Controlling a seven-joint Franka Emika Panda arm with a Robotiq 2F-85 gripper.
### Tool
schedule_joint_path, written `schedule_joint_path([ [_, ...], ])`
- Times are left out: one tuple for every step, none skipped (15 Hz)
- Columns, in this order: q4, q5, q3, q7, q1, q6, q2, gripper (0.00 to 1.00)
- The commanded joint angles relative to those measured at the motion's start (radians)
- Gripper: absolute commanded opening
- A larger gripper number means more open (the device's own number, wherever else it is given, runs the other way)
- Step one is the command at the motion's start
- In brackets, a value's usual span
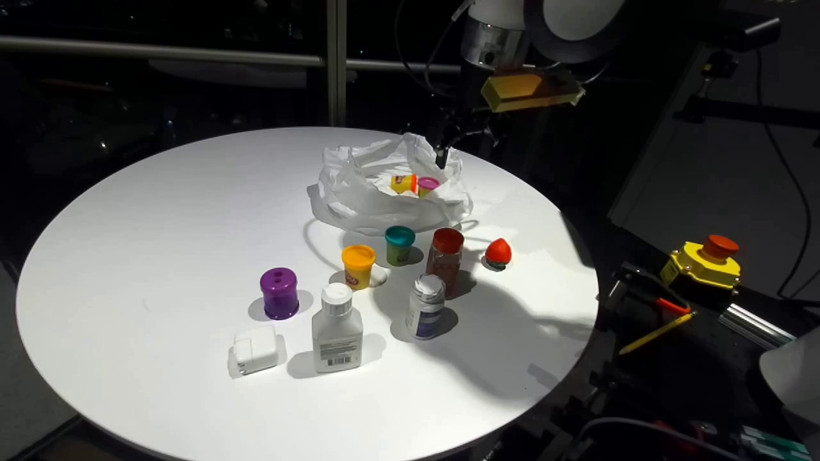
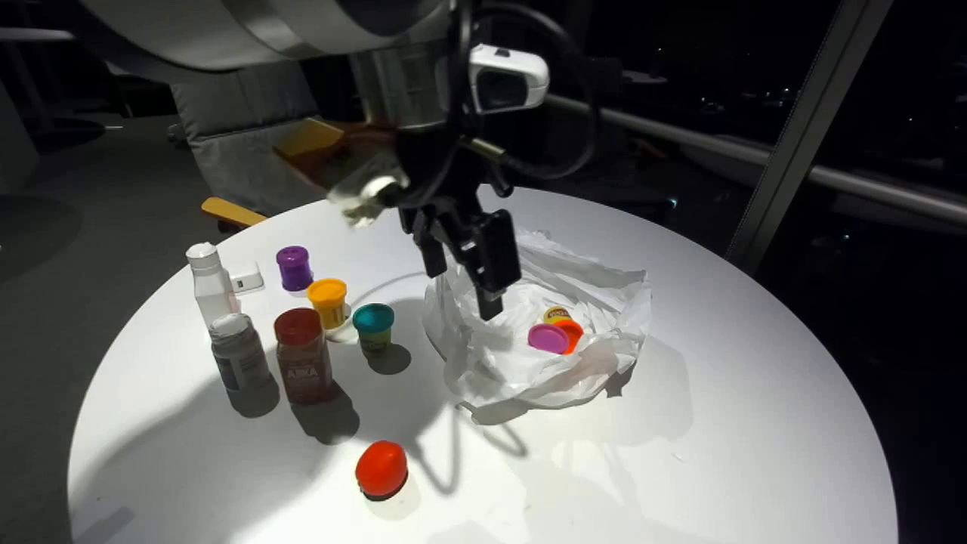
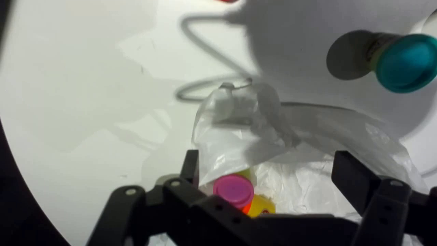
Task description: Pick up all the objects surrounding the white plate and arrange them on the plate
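- Counting what sits inside the crinkled whitish translucent plastic plate (image 1: 359, 208), which looks more like a bag to me, I get two: a yellow tub with an orange lid (image 1: 403, 184), lying on its side, and a small tub with a magenta lid (image 1: 427, 184) right beside it.
- My black two-fingered gripper (image 3: 266, 169) hangs over the plate, jaws spread wide, nothing pinched between them.
- Eight pieces are left outside, all on the round white tabletop (image 1: 160, 256): a short tub with a teal lid (image 1: 399, 245), a tub with an orange-yellow lid (image 1: 358, 265), a shiny purple cylinder (image 1: 280, 293), a white plastic block (image 1: 255, 349), a tall white bottle (image 1: 337, 336), a small white labelled bottle (image 1: 426, 310), a clear jar with a dark red lid (image 1: 445, 259) and a red strawberry-like piece (image 1: 498, 252).
- I'd call this early going: two in, eight out, most of the picking ahead of me.
- Arranging looks barely begun, I judge; the two tubs inside are bunched, and I can't tell whether they touch.
- The teal-lidded tub stands nearest the plate, so it seems a natural next pick.
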Motion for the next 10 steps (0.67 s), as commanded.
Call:
schedule_joint_path([
  [-0.127, -0.084, 0.032, 0.197, -0.014, 0.090, -0.042, 1.00],
  [-0.131, -0.108, 0.033, 0.244, -0.016, 0.117, -0.017, 1.00],
  [-0.126, -0.101, 0.040, 0.265, -0.023, 0.132, 0.018, 1.00],
  [-0.119, -0.118, 0.028, 0.315, -0.014, 0.130, 0.049, 1.00],
  [-0.112, -0.121, 0.018, 0.346, -0.005, 0.122, 0.072, 1.00],
  [-0.105, -0.121, 0.009, 0.375, 0.003, 0.115, 0.097, 1.00],
  [-0.100, -0.107, 0.010, 0.381, 0.002, 0.114, 0.120, 1.00],
  [-0.096, -0.087, 0.011, 0.387, 0.002, 0.102, 0.139, 1.00],
  [-0.100, -0.050, 0.029, 0.368, -0.011, 0.102, 0.153, 1.00],
  [-0.100, -0.018, 0.041, 0.352, -0.021, 0.103, 0.170, 1.00],
])
